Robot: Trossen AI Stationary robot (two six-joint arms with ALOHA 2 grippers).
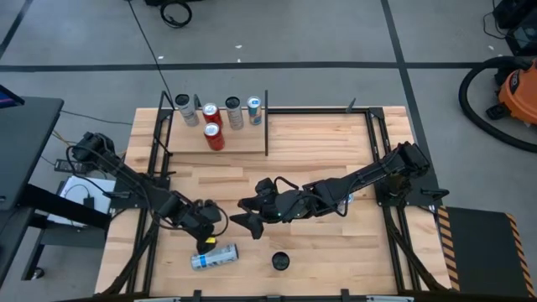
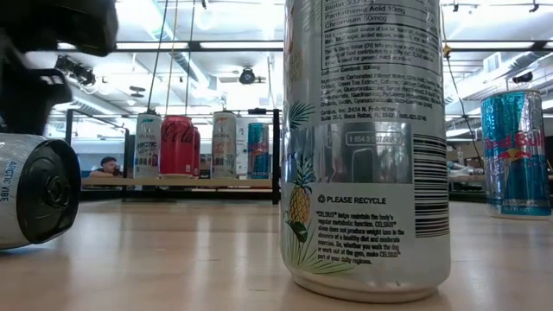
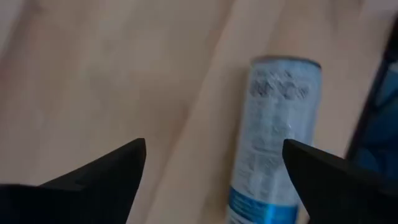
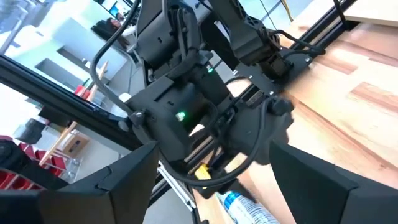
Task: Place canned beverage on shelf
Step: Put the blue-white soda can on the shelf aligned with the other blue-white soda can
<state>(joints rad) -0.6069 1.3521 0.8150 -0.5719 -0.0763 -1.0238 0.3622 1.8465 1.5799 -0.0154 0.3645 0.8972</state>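
A: Starting at the left: the left gripper (image 1: 204,225) hangs just above a slim silver-and-blue can (image 1: 214,256) lying on its side at the near edge of the desk (image 1: 327,143). Its fingers (image 3: 102,177) are spread wide, holding nothing.

B: So which step is this?

A: I'd judge the pick-up. The can must be gripped, lifted, stood upright and carried to the shelf (image 1: 243,144) at the far left of the desk.

B: And the right gripper (image 1: 250,214)?

A: Mid-desk, fingers apart and empty, pointing toward the left arm.

B: Anything in the way?

A: The shelf already holds five upright cans: a silver one (image 1: 186,110), two red (image 1: 211,113), another silver (image 1: 234,111) and a blue one (image 1: 254,109). Free board lies in front of them. A tall pineapple-print can (image 2: 367,147) stands near the front edge, just right of the lying can, and a Red Bull can (image 2: 516,151) stands farther right.
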